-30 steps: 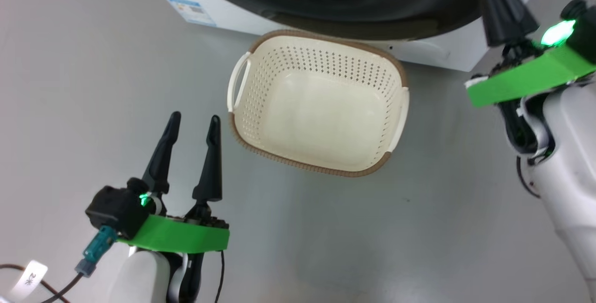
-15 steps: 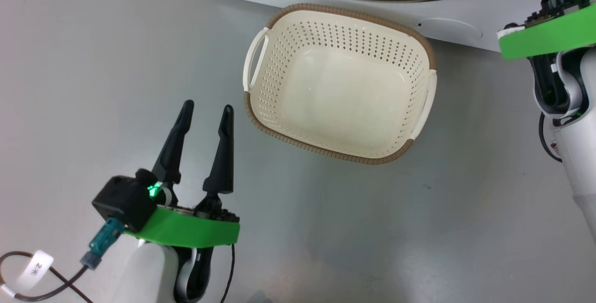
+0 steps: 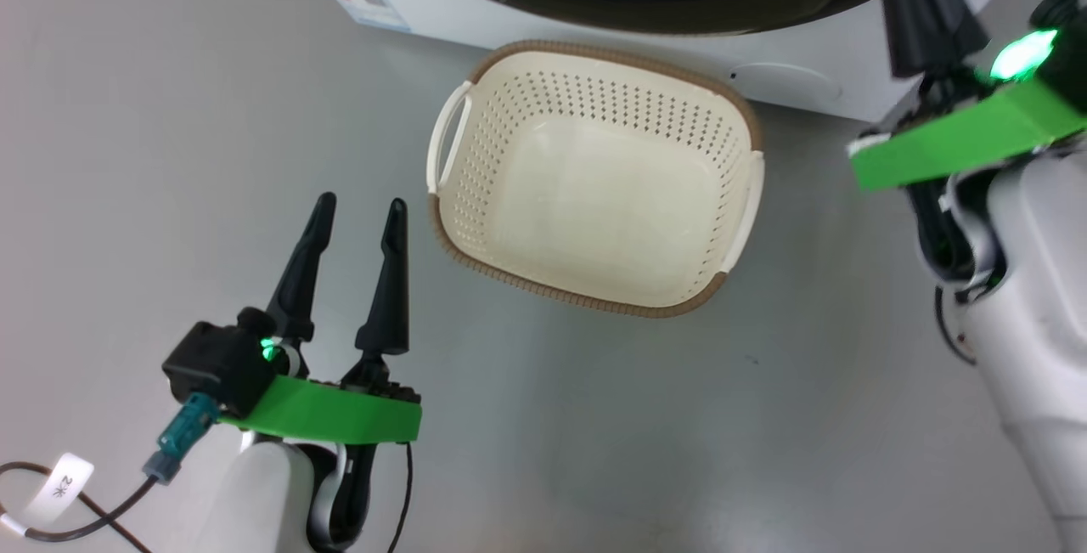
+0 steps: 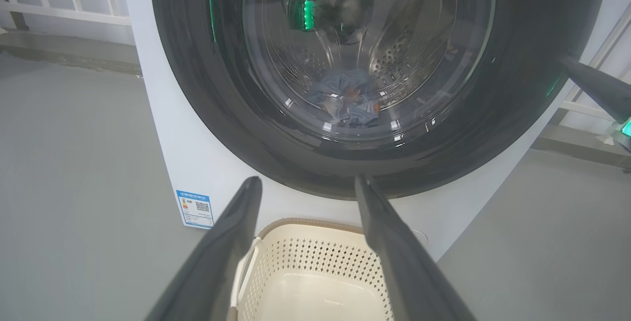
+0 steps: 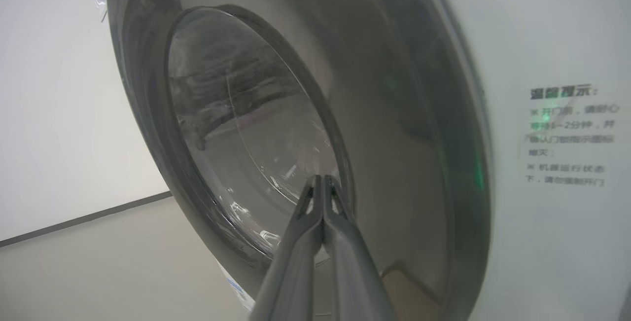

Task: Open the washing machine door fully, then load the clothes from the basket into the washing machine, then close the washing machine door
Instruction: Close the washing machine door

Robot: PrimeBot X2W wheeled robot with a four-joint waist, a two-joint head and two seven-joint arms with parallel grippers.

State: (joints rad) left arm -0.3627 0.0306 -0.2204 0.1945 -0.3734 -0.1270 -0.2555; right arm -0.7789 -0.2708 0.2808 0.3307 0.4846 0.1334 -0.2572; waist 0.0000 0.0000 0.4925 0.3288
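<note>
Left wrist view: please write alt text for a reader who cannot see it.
The round black-rimmed door of the white washing machine looks shut, with blue clothes visible through it. Below, the cream basket stands empty on the grey floor, behind the open left hand.

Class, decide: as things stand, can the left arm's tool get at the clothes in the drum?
Probably not: the clothes lie behind the washing machine door, which looks shut; the open left tool hangs outside it.
</note>
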